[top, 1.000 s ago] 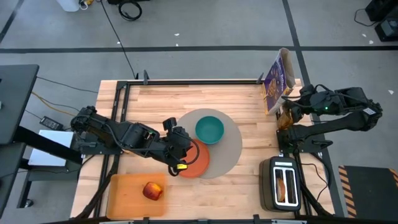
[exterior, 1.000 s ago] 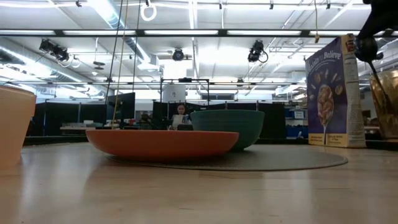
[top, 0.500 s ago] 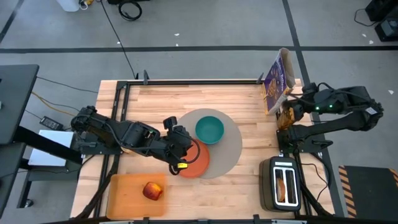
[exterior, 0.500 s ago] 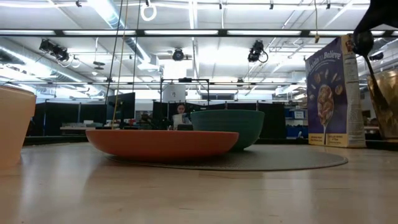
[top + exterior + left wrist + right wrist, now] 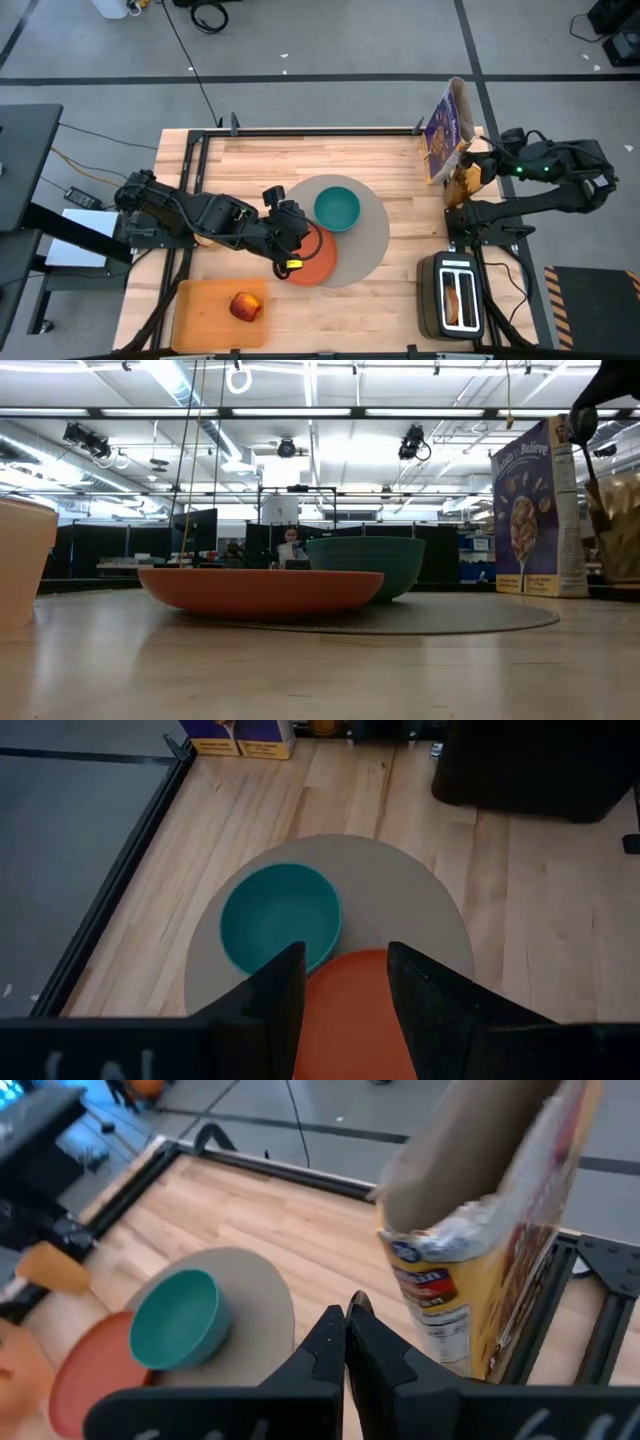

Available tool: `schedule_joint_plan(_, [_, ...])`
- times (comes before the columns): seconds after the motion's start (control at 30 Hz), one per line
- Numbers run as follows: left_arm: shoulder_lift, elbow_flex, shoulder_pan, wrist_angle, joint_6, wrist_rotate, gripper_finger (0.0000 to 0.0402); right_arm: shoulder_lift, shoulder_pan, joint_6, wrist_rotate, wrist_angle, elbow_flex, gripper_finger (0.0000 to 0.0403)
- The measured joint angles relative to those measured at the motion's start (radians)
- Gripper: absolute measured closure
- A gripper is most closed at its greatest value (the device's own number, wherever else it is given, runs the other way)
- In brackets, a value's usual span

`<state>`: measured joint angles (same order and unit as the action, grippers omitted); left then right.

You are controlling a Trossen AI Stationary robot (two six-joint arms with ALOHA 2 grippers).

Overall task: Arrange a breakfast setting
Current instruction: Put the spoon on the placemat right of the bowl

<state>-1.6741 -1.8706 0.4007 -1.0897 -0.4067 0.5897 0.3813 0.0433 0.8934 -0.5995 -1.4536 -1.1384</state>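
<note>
Breakfast setting, part-built: large round grey placemat [image 5: 365, 238] lies mid-table, with the teal bowl [image 5: 337, 208] on it and the round orange plate [image 5: 318, 259] overlapping its near-left edge; in the low view plate and bowl appear touching or nearly so. Red apple [image 5: 245, 306] sits apart on the rectangular orange cutting board [image 5: 205, 318] at the front-left corner. A bagel half seems to stand in the black-and-silver toaster [image 5: 455, 297] at front right; not certain. Amber cup is by the cereal box, under the right gripper; spoon not clearly made out from above. Left gripper [image 5: 291, 252] is over the plate's left rim, fingers [image 5: 268, 1010] part spread well above it, with nothing between them. Right gripper [image 5: 478, 165] is pressed together on a thin dark thing, probably the spoon, held up beside the open purple cereal box [image 5: 444, 127] at the back-right corner, well away from the mat. Key relation: the plate lies directly under the left gripper and extends away from it toward the mat centre, so the left arm is the nearer one by far. Judgement: plate is lying still on the mat. Open room lies rightward over bare mat; the bowl closes off the far side, so any push should run to the right, not toward the bowl. Table front edge is near.
</note>
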Motion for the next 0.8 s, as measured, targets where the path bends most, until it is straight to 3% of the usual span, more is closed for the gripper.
schedule_joint_plan(0.3, [0.000,0.000,0.000,0.002,0.018,0.000,0.0251,-0.083,0.000,0.029,0.002,0.073,0.119,0.0392])
schedule_joint_plan(0.8, [0.000,0.000,0.000,0.001,0.018,0.000,0.0251,-0.128,0.000,0.034,0.103,0.151,0.289,0.0392])
